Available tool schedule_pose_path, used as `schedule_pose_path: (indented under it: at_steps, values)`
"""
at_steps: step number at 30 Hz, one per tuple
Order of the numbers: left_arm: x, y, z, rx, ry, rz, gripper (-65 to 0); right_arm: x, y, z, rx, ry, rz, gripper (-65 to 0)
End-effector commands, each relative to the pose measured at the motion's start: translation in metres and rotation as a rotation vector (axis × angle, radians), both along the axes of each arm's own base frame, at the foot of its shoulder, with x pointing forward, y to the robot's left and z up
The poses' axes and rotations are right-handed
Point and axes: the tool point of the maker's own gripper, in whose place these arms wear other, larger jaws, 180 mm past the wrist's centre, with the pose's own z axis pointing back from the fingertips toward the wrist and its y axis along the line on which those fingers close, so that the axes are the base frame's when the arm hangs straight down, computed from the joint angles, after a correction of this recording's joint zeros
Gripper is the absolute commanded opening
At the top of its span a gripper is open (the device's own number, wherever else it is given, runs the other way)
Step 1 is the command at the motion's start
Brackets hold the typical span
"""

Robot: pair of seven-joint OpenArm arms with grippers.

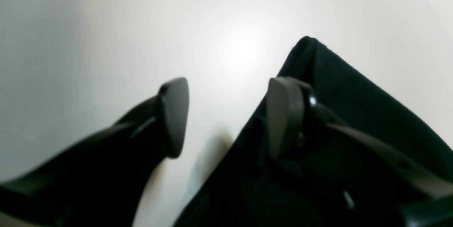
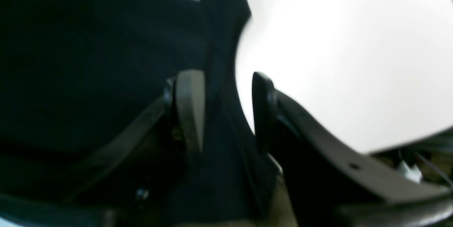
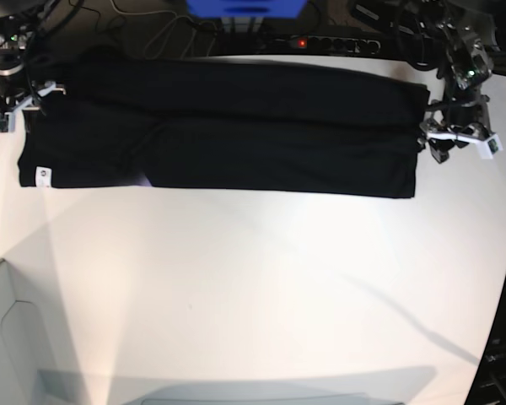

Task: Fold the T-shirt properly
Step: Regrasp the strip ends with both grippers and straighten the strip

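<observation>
The white table [image 3: 261, 287] lies bare and passable across its whole near half, while the folded T-shirt [image 3: 228, 126] spans the far strip, with cables and a power strip [image 3: 320, 42] crowding behind.

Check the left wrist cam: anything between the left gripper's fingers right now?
Only bare white table and the T-shirt's edge. In the left wrist view the left gripper stands open; the T-shirt edge lies under its right-hand finger and partly in the gap.
</observation>
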Motion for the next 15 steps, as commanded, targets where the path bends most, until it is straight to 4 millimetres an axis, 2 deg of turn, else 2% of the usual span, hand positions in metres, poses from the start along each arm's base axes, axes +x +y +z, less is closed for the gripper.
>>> schedule_pose_path:
  at_steps: [1,4,5,8,10,15]
  values:
    - [0.007,0.003,0.012,0.021,-0.038,-0.006,-30.6,0.008,0.000,0.016,-0.019,-0.053,0.021,-42.1]
    - [0.009,-0.001,0.010,0.012,-0.037,-0.014,-30.5,0.015,0.006,0.018,-0.006,-0.077,0.019,-41.9]
    - [0.014,-0.008,0.009,0.004,-0.040,-0.032,-30.5,0.018,0.010,0.015,0.006,-0.080,0.022,-41.9]
    - [0.022,-0.023,0.005,-0.015,-0.041,-0.073,-30.4,0.020,0.022,-0.004,0.064,-0.057,0.031,-41.7]
    - [0.020,-0.029,-0.006,-0.035,-0.013,-0.082,-30.4,0.017,0.026,-0.019,0.100,-0.028,0.028,-41.7]
    - [0.014,-0.023,-0.037,-0.076,0.056,-0.053,-30.4,0.011,0.025,-0.052,0.181,0.019,-0.012,-41.7]
